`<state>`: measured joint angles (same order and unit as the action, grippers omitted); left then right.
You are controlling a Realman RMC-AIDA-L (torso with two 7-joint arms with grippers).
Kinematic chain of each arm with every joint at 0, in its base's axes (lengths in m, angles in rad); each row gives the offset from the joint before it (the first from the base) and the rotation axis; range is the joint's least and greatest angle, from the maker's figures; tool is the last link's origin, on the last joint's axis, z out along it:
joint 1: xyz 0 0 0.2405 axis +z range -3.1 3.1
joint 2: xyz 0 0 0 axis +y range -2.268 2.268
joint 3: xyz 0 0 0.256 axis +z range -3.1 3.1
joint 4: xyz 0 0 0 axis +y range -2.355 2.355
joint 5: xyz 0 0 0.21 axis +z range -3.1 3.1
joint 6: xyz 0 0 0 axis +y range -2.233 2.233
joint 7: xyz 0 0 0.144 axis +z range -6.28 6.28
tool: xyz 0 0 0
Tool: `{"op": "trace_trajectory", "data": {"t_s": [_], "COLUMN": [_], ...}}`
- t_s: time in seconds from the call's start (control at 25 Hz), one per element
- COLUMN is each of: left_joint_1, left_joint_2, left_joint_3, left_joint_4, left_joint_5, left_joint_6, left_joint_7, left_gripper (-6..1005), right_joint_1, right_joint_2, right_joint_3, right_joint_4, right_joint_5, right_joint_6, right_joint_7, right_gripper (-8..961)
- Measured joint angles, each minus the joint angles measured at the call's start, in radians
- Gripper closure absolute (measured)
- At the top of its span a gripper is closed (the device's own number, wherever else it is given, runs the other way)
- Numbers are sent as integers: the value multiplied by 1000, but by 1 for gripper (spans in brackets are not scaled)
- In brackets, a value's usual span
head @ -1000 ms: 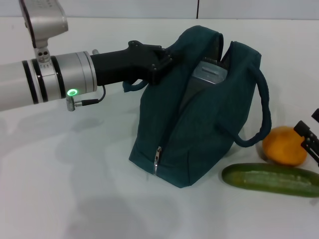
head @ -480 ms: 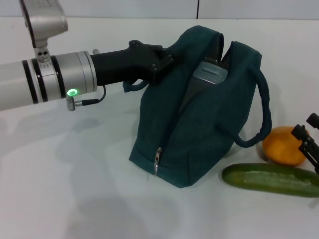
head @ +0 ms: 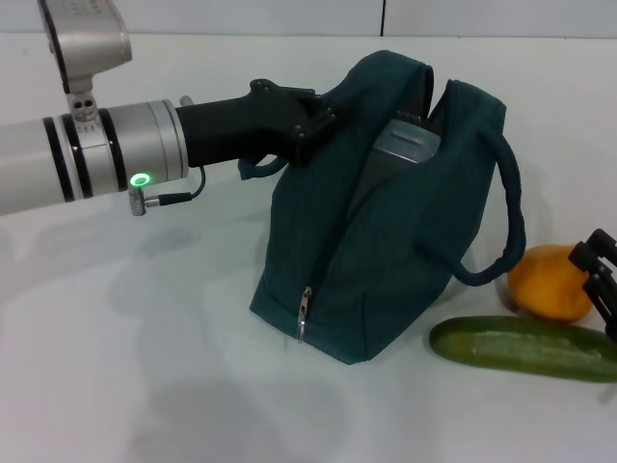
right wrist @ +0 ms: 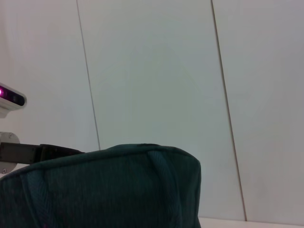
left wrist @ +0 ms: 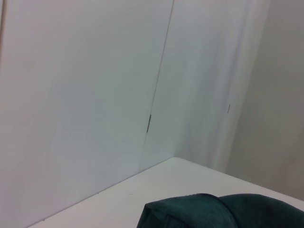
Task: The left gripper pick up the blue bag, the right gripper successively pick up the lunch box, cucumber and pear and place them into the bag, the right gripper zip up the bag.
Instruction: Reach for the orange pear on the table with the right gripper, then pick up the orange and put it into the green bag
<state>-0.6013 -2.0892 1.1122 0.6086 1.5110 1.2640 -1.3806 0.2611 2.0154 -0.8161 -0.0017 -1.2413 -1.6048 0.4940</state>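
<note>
**Lunch box in bag, right gripper by pear**

The left gripper (head: 310, 123) is pinching the upper left edge of the blue bag (head: 386, 222), holding its mouth open. The lunch box (head: 405, 145) is sitting tilted inside. Just beside the right gripper (head: 600, 280), whose finger spread I cannot tell, the pear (head: 548, 283) and the cucumber (head: 521, 347) are lying on the table (head: 145, 367). Since half a second ago, the right gripper is sitting slightly lower and its fingers have closed somewhat; the rest is unchanged.

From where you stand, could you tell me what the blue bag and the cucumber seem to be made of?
The blue bag looks like soft, matte woven fabric: it creases and sags, with a metal-looking zipper pull. The cucumber looks glossy and smooth, with light glints along its skin; real or plastic, I cannot tell.
</note>
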Motion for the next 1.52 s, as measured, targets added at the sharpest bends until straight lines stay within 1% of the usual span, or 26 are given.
{"op": "trace_trajectory", "data": {"t_s": [0.2,0.52,0.92,1.16,1.32,1.44,1.52], "left_joint_1": [0,0,0,0,1,5,7], "left_joint_2": [0,0,0,0,0,0,0], "left_joint_3": [0,0,0,0,0,0,0], "left_joint_4": [0,5,7,7,7,7,7], "left_joint_5": [0,0,0,0,0,0,0], "left_joint_6": [0,0,0,0,0,1,2], "left_joint_7": [0,0,0,0,1,14,22], "left_gripper": [953,953,953,953,952,952,952], "right_joint_1": [2,17,24,22,13,0,-9], "right_joint_2": [0,0,0,0,0,-3,-5], "right_joint_3": [0,0,0,0,8,12,12], "right_joint_4": [0,-6,-2,-3,-9,-21,-45], "right_joint_5": [0,0,-6,-12,-4,19,50], "right_joint_6": [2,2,20,18,-38,-113,-175], "right_joint_7": [0,4,5,-1,-1,13,56], "right_gripper": [767,782,830,910,917,918,914]}}
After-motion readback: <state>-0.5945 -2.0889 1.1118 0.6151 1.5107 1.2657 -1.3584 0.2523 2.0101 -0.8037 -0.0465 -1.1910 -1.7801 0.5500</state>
